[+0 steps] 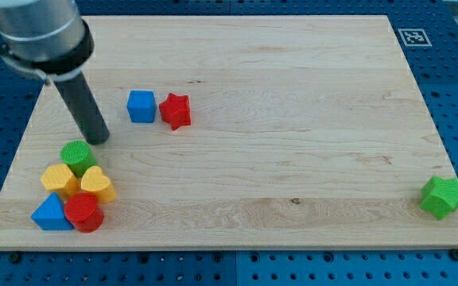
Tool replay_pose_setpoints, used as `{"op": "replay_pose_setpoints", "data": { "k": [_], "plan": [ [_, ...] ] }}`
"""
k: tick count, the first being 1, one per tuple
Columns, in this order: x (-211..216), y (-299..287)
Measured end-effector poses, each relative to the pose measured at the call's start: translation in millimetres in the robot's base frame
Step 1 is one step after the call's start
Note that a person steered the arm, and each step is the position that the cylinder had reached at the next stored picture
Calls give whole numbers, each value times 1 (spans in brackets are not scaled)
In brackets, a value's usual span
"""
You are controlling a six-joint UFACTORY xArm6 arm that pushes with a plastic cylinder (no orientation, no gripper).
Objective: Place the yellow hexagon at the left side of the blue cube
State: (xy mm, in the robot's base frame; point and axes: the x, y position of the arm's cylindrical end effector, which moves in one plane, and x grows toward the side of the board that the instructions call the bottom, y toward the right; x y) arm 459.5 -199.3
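Observation:
The yellow hexagon (pixel 59 179) lies at the view's lower left, in a cluster of blocks. The blue cube (pixel 141 106) sits up and to the right of it, close to a red star (pixel 175 110) on its right side. My tip (pixel 98 140) rests on the board just above the green cylinder (pixel 76 156), to the lower left of the blue cube and apart from it. The yellow hexagon is below and left of my tip, with the green cylinder between them.
The cluster also holds a yellow heart (pixel 98 183), a red cylinder (pixel 83 212) and a blue triangle (pixel 51 213). A green star (pixel 443 197) lies near the board's right edge (pixel 452 159). The board's left edge is close to the cluster.

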Motion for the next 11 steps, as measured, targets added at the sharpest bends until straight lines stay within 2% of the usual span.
{"op": "replay_pose_setpoints", "data": {
  "k": [1, 2, 3, 4, 5, 6, 9, 10, 11],
  "plan": [
    [3, -51],
    [67, -92],
    [119, -103],
    [159, -61],
    [140, -21],
    [107, -36],
    [10, -34],
    [-9, -32],
    [2, -31]
  ]
}}
